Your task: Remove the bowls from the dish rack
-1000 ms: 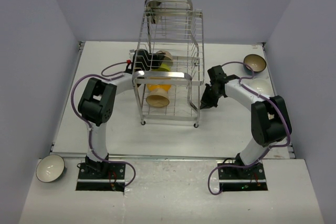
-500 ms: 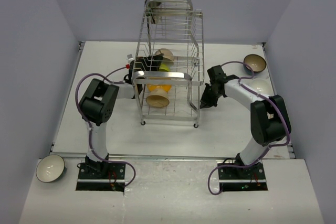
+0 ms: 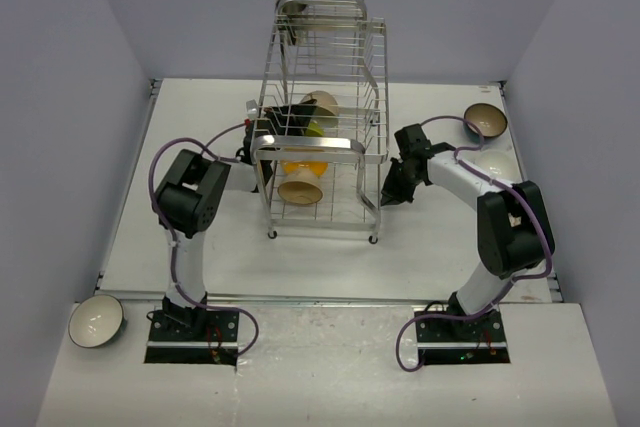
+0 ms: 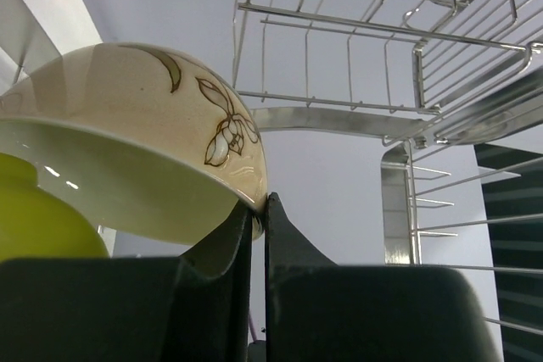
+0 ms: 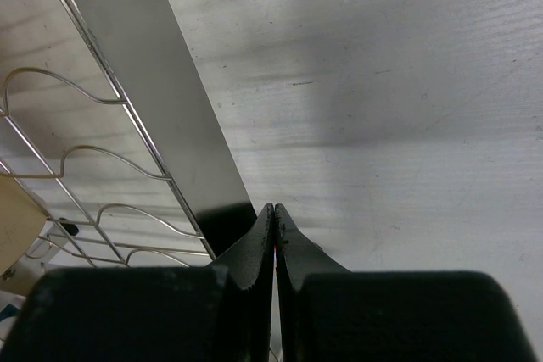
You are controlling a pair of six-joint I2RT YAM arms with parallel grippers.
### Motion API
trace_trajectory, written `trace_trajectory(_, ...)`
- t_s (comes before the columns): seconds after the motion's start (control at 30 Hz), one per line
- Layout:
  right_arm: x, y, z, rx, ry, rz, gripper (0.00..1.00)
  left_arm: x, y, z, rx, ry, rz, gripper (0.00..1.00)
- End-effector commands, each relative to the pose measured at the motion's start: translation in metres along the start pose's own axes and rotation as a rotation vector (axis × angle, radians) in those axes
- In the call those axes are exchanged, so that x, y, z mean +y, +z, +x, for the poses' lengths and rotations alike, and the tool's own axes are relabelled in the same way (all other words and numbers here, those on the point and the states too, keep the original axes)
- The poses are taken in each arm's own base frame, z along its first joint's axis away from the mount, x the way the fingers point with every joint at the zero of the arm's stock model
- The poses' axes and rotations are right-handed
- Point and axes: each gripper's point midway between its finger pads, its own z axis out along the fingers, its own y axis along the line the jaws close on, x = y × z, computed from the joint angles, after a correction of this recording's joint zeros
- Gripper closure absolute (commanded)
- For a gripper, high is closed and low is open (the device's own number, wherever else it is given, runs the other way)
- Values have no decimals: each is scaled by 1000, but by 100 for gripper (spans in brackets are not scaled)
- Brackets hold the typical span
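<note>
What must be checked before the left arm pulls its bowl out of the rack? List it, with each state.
1. Left fingers clamped on the rim of the floral bowl: ok.
2. Grip security: only the rim's edge is pinched: cannot tell.
3. Neighbour free: the yellow-green bowl sits against the floral bowl: not ok.
4. Headroom under the wires of the dish rack: cannot tell.
5. Right fingers shut, empty, outside the rack: ok.

A: Where's the right pincer (image 5: 274, 228)?
B: Jaws pressed together, tip just beside the flat bar of the dish rack (image 5: 170, 99).
A: And to its right?
B: White bench (image 5: 382, 82), partly in shadow.
</note>
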Motion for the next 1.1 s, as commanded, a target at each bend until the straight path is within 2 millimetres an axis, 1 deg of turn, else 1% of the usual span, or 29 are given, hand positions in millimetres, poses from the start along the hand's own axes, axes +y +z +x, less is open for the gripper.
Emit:
trace_trajectory(0.0,21,-13,-11,-60,-13,-69,100,-55,-7,8,51,-8,210,100)
trace_trajectory(0.07,21,-15,-10,-63,-12,-70,100,-53,-6,5,53,-12,228,100)
trace_trajectory(0.1,20,-15,-9,-63,-14,-67,100,-49,-6,0,49,-19,233,100)
trace_trajectory(0.17,19,-17,-10,-71,-18,-66,100,-50,-6,-3,46,-25,256,100)
trace_trajectory(0.3,8,-12,-4,-65,-22,-33,100,-46,-9,-14,38,-39,268,100)
trace_trajectory(0.37,6,-12,-2,-61,-23,-32,100,-51,-12,-17,44,-31,291,100)
trace_trajectory(0.47,7,-10,0,-56,-22,-38,100,-66,-14,-25,61,-16,348,100)
trace_trajectory(0.6,10,-11,-4,-56,-21,-42,100,-82,-15,-28,92,-22,410,100)
trace_trajectory(0.73,13,-15,-8,-65,-28,-39,100,-99,-17,-26,116,-10,444,100)
trace_trajectory(0.77,13,-16,-9,-69,-28,-37,100,-107,-17,-25,131,-9,467,100)
trace_trajectory(0.83,16,-18,-12,-76,-29,-40,100,-112,-16,-23,150,-13,483,100)
trace_trajectory(0.87,17,-19,-13,-79,-29,-43,100,-119,-16,-20,163,-15,502,100)
trace_trajectory(0.93,20,-19,-15,-75,-30,-48,100,-122,-15,-17,183,-9,508,100)
trace_trajectory(0.97,24,-21,-18,-81,-33,-55,100,-128,-15,-14,196,-12,520,100)
trace_trajectory(1.0,24,-21,-18,-78,-34,-56,100,-128,-15,-13,204,-13,529,100)
trace_trajectory(1.07,26,-20,-20,-79,-34,-55,100,-131,-17,-14,205,-25,536,100)
